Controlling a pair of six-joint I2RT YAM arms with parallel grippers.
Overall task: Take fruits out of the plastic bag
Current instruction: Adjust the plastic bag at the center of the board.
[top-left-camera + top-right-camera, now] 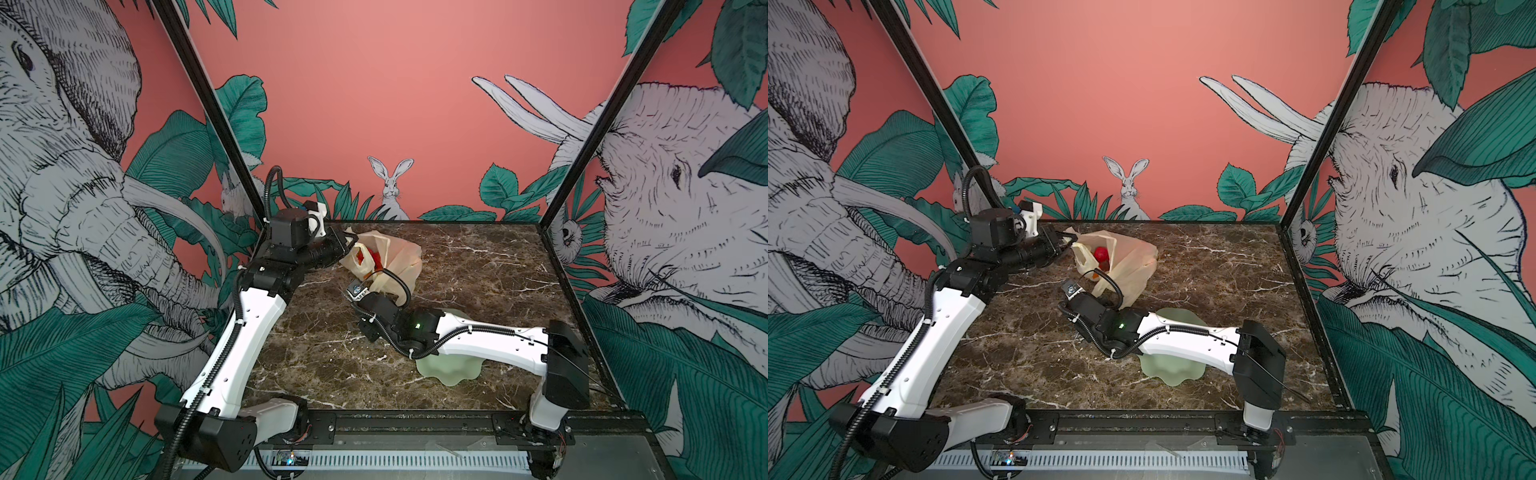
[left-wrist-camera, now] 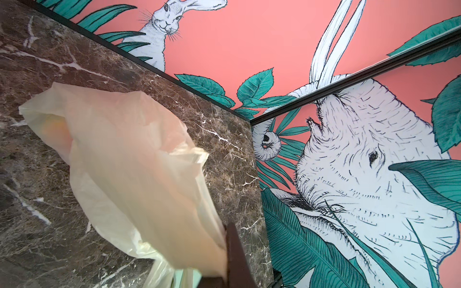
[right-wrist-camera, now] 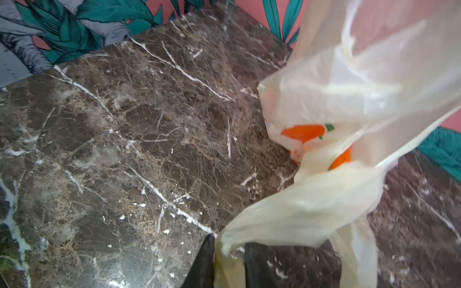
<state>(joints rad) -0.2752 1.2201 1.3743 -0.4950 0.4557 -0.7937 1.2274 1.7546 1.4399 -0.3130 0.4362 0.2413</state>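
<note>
The plastic bag [image 1: 401, 253] [image 1: 1133, 257] lies toward the far left of the marble table, its mouth pulled open. Red fruits [image 1: 376, 258] [image 1: 1100, 253] show inside the mouth in both top views. An orange fruit [image 3: 343, 158] peeks past the film in the right wrist view. My left gripper [image 1: 350, 240] [image 2: 225, 251] is shut on the bag's far edge and holds it up. My right gripper [image 1: 380, 289] [image 3: 229, 261] is closed on a twisted strip of the bag's near edge. The film fills the narrow gap between its fingers [image 3: 204, 264].
A pale green wavy-rimmed dish [image 1: 451, 372] [image 1: 1169, 372] sits on the table near the front right, partly under my right forearm. Black frame posts stand at the table's far corners. Brown marble table [image 1: 324, 345] stretches in front of the bag.
</note>
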